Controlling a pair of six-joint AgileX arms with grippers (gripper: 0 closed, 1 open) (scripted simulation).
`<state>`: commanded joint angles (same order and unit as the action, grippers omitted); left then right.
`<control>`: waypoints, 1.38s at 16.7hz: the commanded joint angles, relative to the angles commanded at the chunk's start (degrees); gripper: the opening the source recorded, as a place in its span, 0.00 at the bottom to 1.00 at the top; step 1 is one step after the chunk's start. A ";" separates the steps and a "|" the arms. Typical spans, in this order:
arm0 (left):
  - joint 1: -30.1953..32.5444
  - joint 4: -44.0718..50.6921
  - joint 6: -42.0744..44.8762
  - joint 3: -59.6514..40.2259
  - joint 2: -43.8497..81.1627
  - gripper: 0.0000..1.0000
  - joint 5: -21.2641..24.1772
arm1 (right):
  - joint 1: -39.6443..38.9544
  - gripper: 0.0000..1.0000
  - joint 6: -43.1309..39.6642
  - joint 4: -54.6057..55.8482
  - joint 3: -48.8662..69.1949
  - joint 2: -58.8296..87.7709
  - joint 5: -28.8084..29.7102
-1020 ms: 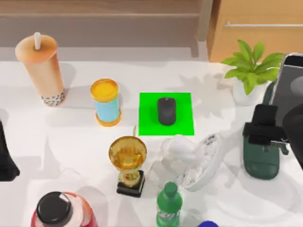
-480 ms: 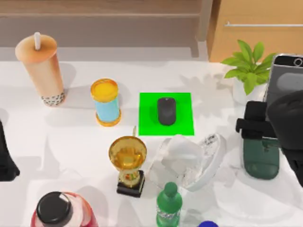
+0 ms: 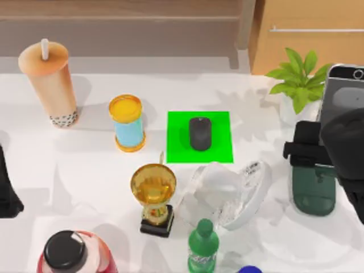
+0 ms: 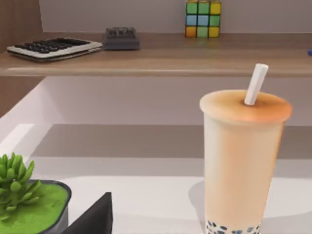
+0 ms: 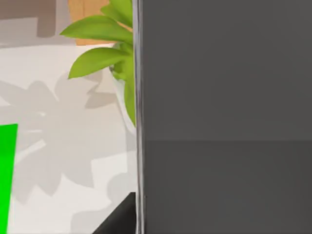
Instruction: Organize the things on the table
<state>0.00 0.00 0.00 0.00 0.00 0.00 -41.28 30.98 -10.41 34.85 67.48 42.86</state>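
- Top view: the right gripper (image 3: 311,152) is over the tabletop's (image 3: 85,170) right edge, above a dark green stand (image 3: 313,196). It holds the smartphone (image 3: 341,96) upright, so its fingers are closed on the phone.
- Right wrist view: the smartphone's grey screen (image 5: 224,117) stands very close, with its silver-grey frame edge running straight up and down. Beside it are the leaves of a potted plant (image 5: 105,36) and a strip of the green mat (image 5: 6,175).
- The mouse (image 3: 199,133) lies at the middle of the green mat (image 3: 219,122), near the tabletop's centre.
- The bubble-tea cup (image 3: 50,85) stands upright at the far left, well apart from the mat.
- The left gripper sits at the tabletop's left edge; I cannot tell whether it is open or closed. Its wrist view faces the cup (image 4: 242,161).
- A blue can with an orange lid (image 3: 128,123), a gold trophy (image 3: 153,196) and a green bottle (image 3: 203,247) stand nearer the front.
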 joint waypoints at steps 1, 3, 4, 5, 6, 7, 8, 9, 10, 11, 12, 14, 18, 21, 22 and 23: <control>0.00 0.00 0.00 0.00 0.00 1.00 0.00 | 0.00 0.60 0.00 0.00 0.00 0.00 0.00; 0.00 0.00 0.00 0.00 0.00 1.00 0.00 | 0.00 0.75 0.00 0.00 0.00 0.00 0.00; 0.00 0.00 0.00 0.00 0.00 1.00 0.00 | 0.00 0.83 0.00 0.00 0.00 0.00 0.00; 0.00 0.00 0.00 0.00 0.00 1.00 0.00 | 0.00 0.90 0.00 0.00 0.00 0.00 0.00; 0.00 0.00 0.00 0.00 0.00 1.00 0.00 | 0.00 0.98 0.00 0.00 0.00 0.00 0.00; 0.00 0.00 0.00 0.00 0.00 1.00 0.00 | 0.00 1.00 0.00 0.00 0.00 0.00 0.00; 0.00 0.00 0.00 0.00 0.00 1.00 0.00 | 0.00 1.00 0.00 0.00 0.00 0.00 0.00; 0.00 0.00 0.00 0.00 0.00 1.00 0.00 | 0.00 1.00 0.00 0.00 0.00 0.00 0.00; 0.00 0.00 0.00 0.00 0.00 1.00 0.00 | 0.00 1.00 0.00 0.00 0.00 0.00 0.00; 0.00 0.00 0.00 0.00 0.00 1.00 0.00 | 0.00 1.00 0.00 0.00 0.00 0.00 0.00; 0.00 0.00 0.00 0.00 0.00 1.00 0.00 | 0.00 1.00 0.00 0.00 0.00 0.00 0.00; 0.00 0.00 0.00 0.00 0.00 1.00 0.00 | 0.00 1.00 0.00 0.00 0.00 0.00 0.00; 0.00 0.00 0.00 0.00 0.00 1.00 0.00 | -1.34 1.00 1.31 -1.96 -0.60 -1.97 1.34; 0.00 0.00 0.00 0.00 0.00 1.00 0.00 | -4.60 1.00 4.26 -5.74 -1.61 -4.57 3.37; 0.00 0.00 0.00 0.00 0.00 1.00 0.00 | -5.51 1.00 5.12 -6.72 -1.85 -5.01 3.85; 0.00 0.00 0.00 0.00 0.00 1.00 0.00 | -6.00 1.00 5.71 -7.31 -1.99 -5.27 4.17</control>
<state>0.00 0.00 0.00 0.00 0.00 0.00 -47.28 36.69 -17.72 32.86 62.21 47.03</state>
